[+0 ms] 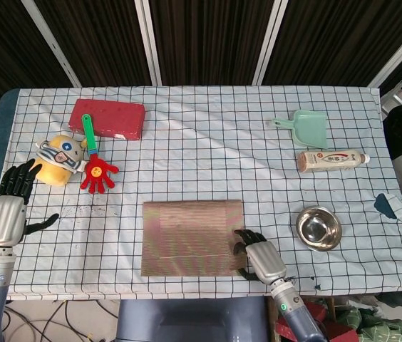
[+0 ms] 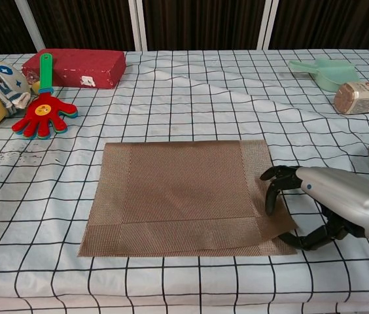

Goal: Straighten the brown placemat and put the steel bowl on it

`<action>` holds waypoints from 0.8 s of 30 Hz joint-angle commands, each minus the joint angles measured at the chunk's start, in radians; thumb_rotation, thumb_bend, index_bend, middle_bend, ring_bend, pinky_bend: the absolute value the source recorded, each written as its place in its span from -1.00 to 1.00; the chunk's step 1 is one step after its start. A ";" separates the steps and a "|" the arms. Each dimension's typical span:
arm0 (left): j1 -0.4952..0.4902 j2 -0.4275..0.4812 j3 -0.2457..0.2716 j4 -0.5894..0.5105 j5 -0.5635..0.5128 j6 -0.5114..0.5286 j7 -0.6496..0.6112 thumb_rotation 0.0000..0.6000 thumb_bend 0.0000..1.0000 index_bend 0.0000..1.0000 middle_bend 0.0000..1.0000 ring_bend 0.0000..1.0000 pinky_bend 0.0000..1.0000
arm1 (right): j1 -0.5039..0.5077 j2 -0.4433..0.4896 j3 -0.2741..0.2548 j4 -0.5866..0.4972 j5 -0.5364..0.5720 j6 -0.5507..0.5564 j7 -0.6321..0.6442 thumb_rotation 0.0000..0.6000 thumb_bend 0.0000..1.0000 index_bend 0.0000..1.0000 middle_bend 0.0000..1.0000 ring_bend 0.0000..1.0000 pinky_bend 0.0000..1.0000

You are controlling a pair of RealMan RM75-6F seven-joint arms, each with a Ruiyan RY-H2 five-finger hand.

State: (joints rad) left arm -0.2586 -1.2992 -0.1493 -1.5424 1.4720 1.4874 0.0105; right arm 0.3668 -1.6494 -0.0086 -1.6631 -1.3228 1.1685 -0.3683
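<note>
Now, going left to right: my left hand point(image 1: 5, 214) is hovering off the table's left edge, fingers spread and holding nothing, taking no part. Next, the brown placemat point(image 2: 183, 196) is lying flat near the front middle of the checked cloth, its edges looking close to square with the grid. At its right front corner my right hand point(image 2: 328, 206) is curling its fingers point(image 2: 273, 186) down onto the edge with the thumb below, seemingly pinching that corner, so I am judging the straightening step only just begun. Further right, the steel bowl point(image 1: 319, 228) is sitting apart from the mat, untouched. Next I should be keeping hold of the corner and lifting it back over the mat.
</note>
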 commanded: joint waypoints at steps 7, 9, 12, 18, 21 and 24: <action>0.000 0.000 0.001 0.000 0.001 0.000 0.000 1.00 -0.95 -1.00 -1.00 -1.00 -1.00 | -0.004 0.001 -0.001 0.014 -0.030 0.001 0.041 1.00 -0.09 0.23 -0.65 -0.76 -0.65; 0.000 0.000 0.000 0.000 0.001 0.000 -0.001 1.00 -0.95 -1.00 -1.00 -1.00 -1.00 | -0.004 0.001 -0.002 0.014 -0.035 -0.001 0.045 1.00 -0.08 0.23 -0.65 -0.76 -0.65; 0.000 0.000 0.000 0.000 0.000 0.000 -0.001 1.00 -0.95 -1.00 -1.00 -1.00 -1.00 | -0.004 0.002 -0.003 0.011 -0.038 -0.002 0.049 1.00 -0.06 0.25 -0.65 -0.76 -0.65; -0.001 0.002 -0.001 0.000 -0.003 -0.004 -0.004 1.00 -0.95 -1.00 -1.00 -1.00 -1.00 | 0.003 0.005 0.019 -0.014 -0.044 -0.004 0.080 1.00 -0.06 0.31 -0.61 -0.74 -0.65; -0.002 0.005 -0.003 -0.001 -0.004 -0.006 -0.011 1.00 -0.95 -1.00 -1.00 -1.00 -1.00 | 0.015 0.009 0.067 -0.044 -0.007 -0.016 0.114 1.00 -0.06 0.32 -0.60 -0.73 -0.65; -0.003 0.010 -0.006 -0.003 -0.009 -0.009 -0.021 1.00 -0.95 -1.00 -1.00 -1.00 -1.00 | 0.038 0.018 0.133 -0.082 0.056 -0.035 0.126 1.00 -0.06 0.33 -0.59 -0.73 -0.65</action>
State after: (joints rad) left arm -0.2610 -1.2907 -0.1543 -1.5449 1.4645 1.4789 -0.0089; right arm 0.3863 -1.6387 0.0793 -1.7148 -1.3106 1.1493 -0.2577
